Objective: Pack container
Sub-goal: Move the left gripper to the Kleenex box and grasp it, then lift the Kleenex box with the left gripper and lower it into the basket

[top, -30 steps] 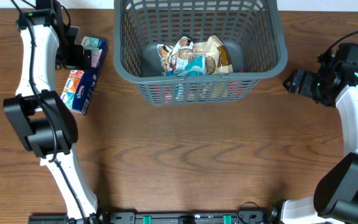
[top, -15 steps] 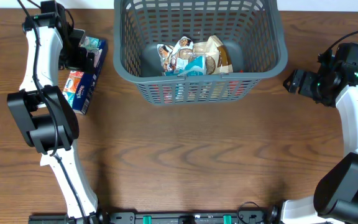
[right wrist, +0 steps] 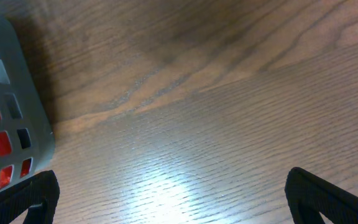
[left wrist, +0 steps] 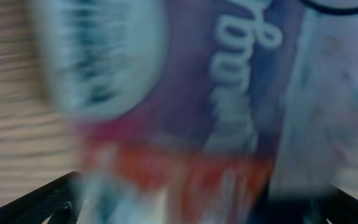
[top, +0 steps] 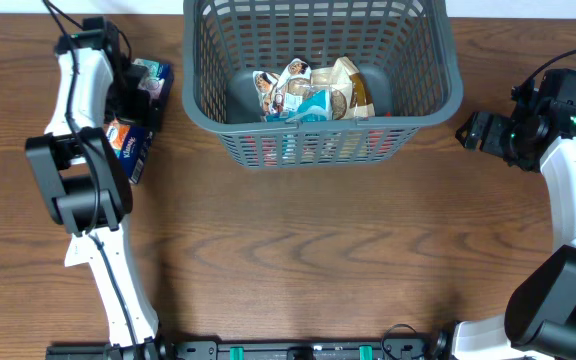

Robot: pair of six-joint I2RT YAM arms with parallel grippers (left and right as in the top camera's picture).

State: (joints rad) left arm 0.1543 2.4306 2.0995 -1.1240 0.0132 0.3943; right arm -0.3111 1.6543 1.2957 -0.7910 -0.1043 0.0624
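Overhead, the container point(top: 423, 105) sits far-centre holding snack packets point(top: 308, 90); the left gripper point(top: 138, 95) hovers over a tissue pack point(top: 128, 145) beside it. Left wrist: pack blurred and close, jaws spread, so likely a pickup, calling for a squared descent and close. Right wrist: the right gripper point(right wrist: 173, 196) gapes empty near the container.

The near half of the bench point(top: 318, 250) is bare wood, open to either arm. The container point(top: 320, 122) blocks the far middle. Its top is open, and packets point(top: 308, 90) are heaped mid-floor with bare floor on either side. A blue packet point(top: 131, 150) lies just left of it under the left arm point(top: 78, 90), leaving a narrow gap. Bare bench separates the container's right wall from the right gripper point(top: 466, 131).
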